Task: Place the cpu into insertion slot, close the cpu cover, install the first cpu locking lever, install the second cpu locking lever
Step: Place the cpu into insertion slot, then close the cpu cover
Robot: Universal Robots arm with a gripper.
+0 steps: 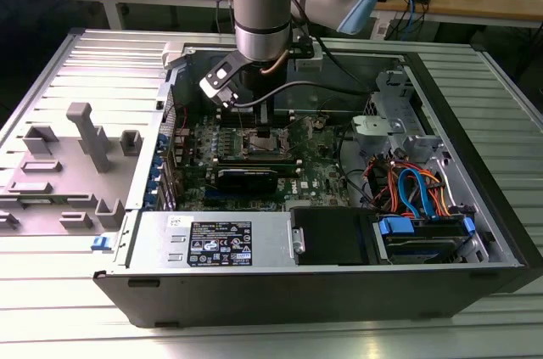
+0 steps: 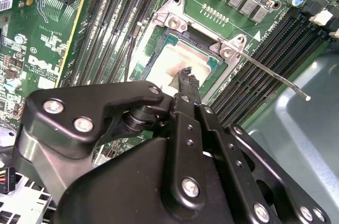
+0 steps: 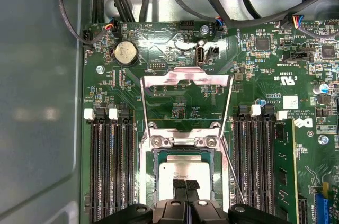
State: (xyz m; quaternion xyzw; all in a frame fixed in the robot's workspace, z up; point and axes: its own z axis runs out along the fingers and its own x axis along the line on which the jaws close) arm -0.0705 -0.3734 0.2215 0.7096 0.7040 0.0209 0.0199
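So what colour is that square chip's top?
Dull silver-grey; the cpu shows best in the first wrist view, lying in the insertion slot.

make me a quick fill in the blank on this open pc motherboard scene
1. The cpu lies inside the ___.
2. The cpu cover stands ___, hinged up.
3. The hand hangs right above the ___.
Missing: insertion slot; open; cpu.
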